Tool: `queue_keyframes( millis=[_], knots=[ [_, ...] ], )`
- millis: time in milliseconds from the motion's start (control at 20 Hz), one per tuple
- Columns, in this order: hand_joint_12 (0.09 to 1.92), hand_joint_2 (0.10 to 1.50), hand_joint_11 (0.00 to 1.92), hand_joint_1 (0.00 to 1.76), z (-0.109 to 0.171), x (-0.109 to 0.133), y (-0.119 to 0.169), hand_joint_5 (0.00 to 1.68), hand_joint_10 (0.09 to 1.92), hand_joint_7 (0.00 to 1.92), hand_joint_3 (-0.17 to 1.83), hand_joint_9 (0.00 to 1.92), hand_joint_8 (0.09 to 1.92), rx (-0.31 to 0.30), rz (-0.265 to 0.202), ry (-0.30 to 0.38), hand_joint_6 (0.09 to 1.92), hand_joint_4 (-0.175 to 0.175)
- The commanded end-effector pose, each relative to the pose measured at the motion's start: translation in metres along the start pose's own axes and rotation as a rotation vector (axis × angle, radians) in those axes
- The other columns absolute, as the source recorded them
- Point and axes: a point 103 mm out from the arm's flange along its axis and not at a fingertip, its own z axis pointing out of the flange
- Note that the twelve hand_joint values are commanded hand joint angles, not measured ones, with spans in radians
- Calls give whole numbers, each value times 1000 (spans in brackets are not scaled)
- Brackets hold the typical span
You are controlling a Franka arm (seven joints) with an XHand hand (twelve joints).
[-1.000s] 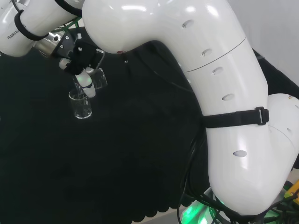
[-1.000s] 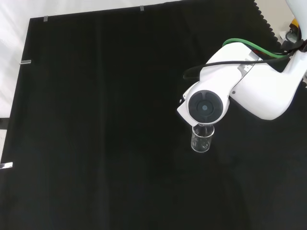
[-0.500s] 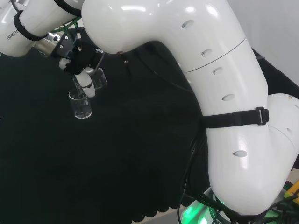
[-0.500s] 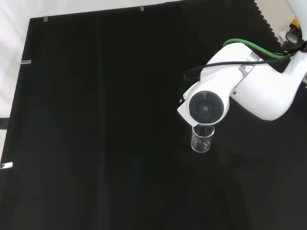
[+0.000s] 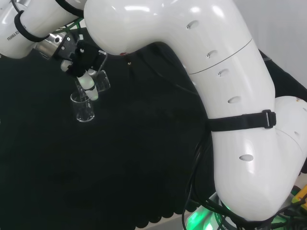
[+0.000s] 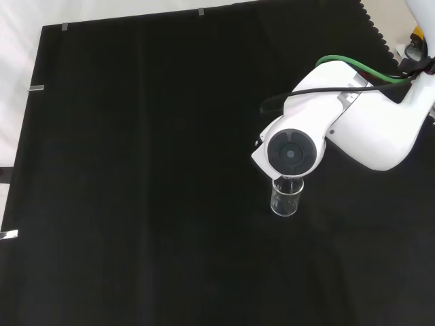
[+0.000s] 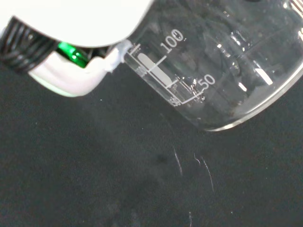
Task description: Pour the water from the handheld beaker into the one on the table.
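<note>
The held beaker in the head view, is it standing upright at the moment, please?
No, the held beaker is tilted in the hand, leaning over the table beaker on the cloth.

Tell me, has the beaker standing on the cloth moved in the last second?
No. In the front view the standing beaker sits at the same spot on the black cloth, just below the arm's grey cap, as before.
</note>
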Motion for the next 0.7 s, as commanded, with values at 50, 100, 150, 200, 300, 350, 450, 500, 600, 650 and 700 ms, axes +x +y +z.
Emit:
queue_keyframes(
  millis=[50, 100, 150, 200, 300, 350, 450, 500, 600, 650, 700],
  knots=[
    [750, 702, 1280, 1277, -1, 1, 0, 1392, 87, 1561, 501, 1646, 146, 2, 0, -3, 359, -153],
    [752, 679, 1283, 1241, -1, 1, 0, 1366, 87, 1609, 564, 1649, 124, 3, 1, -4, 439, -126],
    [756, 658, 1285, 1217, -1, 1, 0, 1339, 87, 1644, 620, 1651, 99, 3, 1, -3, 515, -104],
    [758, 646, 1285, 1203, -1, 1, 0, 1322, 87, 1664, 654, 1652, 87, 3, 1, -4, 563, -90],
    [760, 636, 1284, 1193, -1, 1, 0, 1308, 87, 1679, 683, 1653, 87, 3, 2, -4, 604, -80],
    [760, 634, 1284, 1192, -2, 1, 0, 1305, 87, 1682, 688, 1653, 87, 2, 2, -3, 610, -78],
    [761, 633, 1284, 1190, -2, 1, 0, 1303, 87, 1684, 691, 1654, 87, 0, 3, -2, 616, -77],
    [761, 632, 1284, 1190, -2, 1, 0, 1303, 87, 1684, 692, 1654, 87, -3, 2, 0, 617, -78],
    [761, 632, 1284, 1190, -2, 0, -1, 1302, 87, 1685, 693, 1654, 87, -16, -3, 13, 619, -78],
    [761, 632, 1284, 1190, -2, -2, -2, 1302, 87, 1685, 694, 1654, 87, -26, -5, 21, 619, -78],
    [761, 632, 1284, 1190, -2, -3, -3, 1302, 87, 1685, 694, 1654, 87, -39, -5, 31, 620, -78]
  ],
)
